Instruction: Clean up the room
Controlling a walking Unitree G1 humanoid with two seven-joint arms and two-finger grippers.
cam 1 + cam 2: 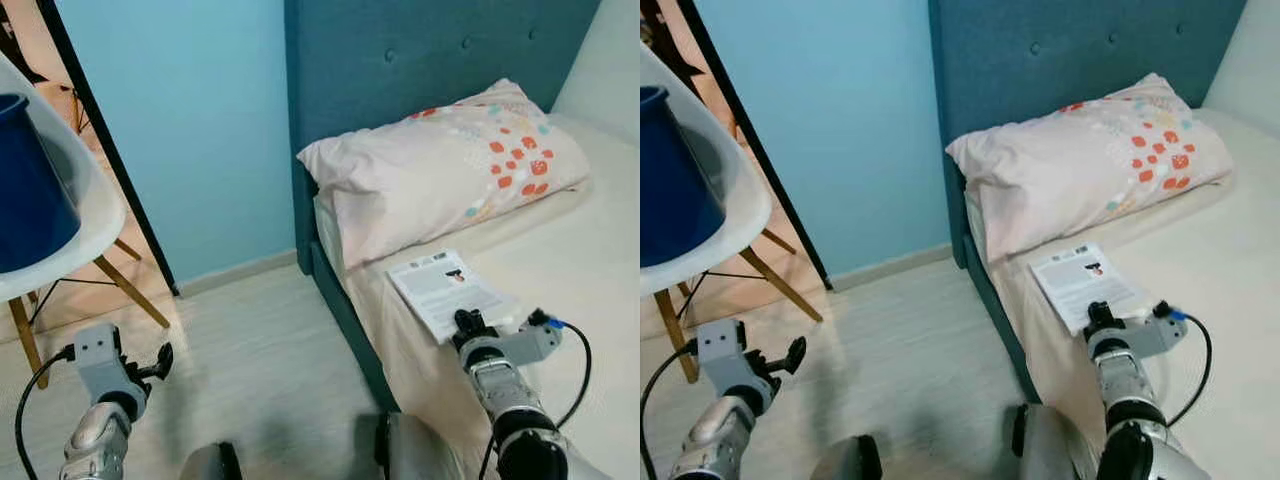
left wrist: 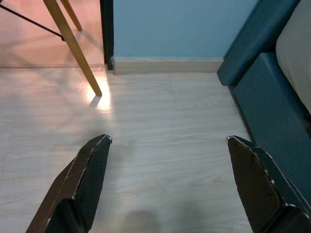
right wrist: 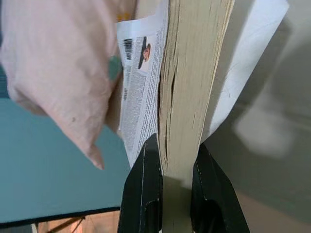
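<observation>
A thick paperback book, its white back cover printed with text, is pinched at its page edge between the black fingers of the right gripper, on the cream sheet of a bed. A soft pillow dotted with orange lies just beyond, against a teal padded headboard. The left gripper is held spread above pale wood-look flooring. A white moulded chair with wooden legs is seen near a light blue wall.

book on bed | pillow behind | chair left
</observation>
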